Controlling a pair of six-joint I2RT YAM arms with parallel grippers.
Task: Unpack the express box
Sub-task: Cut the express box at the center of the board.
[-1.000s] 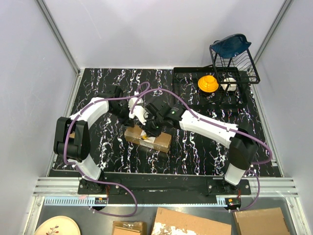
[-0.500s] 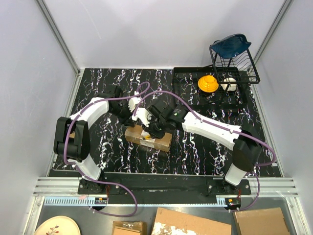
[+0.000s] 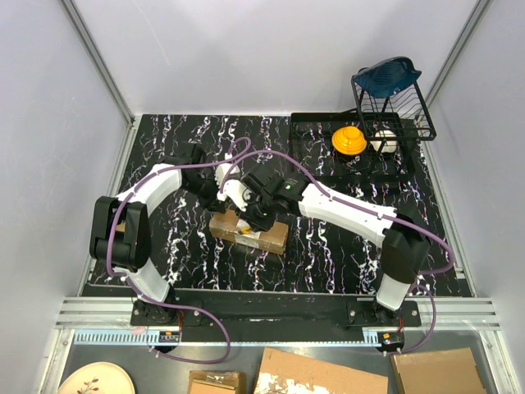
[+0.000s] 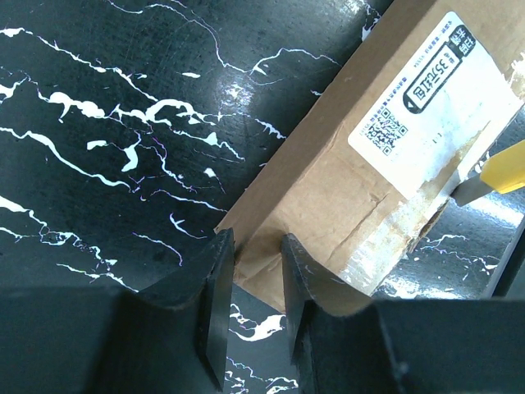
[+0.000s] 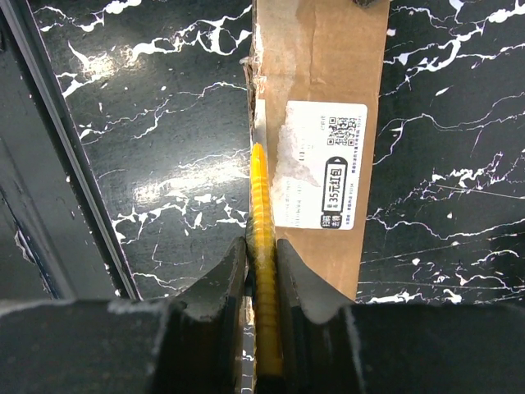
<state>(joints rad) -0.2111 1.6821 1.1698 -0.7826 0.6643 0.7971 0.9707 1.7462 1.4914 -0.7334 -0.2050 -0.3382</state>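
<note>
At the middle of the black marbled table (image 3: 344, 246), the express box (image 3: 248, 232) is lying flat on one long face, with its white shipping label (image 5: 321, 164) facing up. The two arms are reaching it from opposite sides.

The left gripper (image 4: 253, 246) is clamping one end corner of the box. In the left wrist view the cardboard corner is sitting between the two fingers, and both appear to be touching it. This grip is judged to be serving as an anchor, so that the carton is not sliding or turning while force is being applied along it.

The right gripper (image 5: 261, 250) is closed on the yellow handle of the utility knife (image 5: 261, 197), with the handle running lengthwise between the fingers. The blade (image 5: 257, 123) is pointing away from the wrist and lying along a long upper edge of the box, just beside the label. Holding the knife in line with that edge is judged to be directing the cut along the seam, not across the label. Whether the blade is cutting into the cardboard or only resting against it cannot be told.

Clear tape (image 4: 402, 217) is covering the box end near the label, and in the left wrist view the blade is lying at it. No flap is showing as lifted, so the work is judged to be at the seam-cutting step.
</note>
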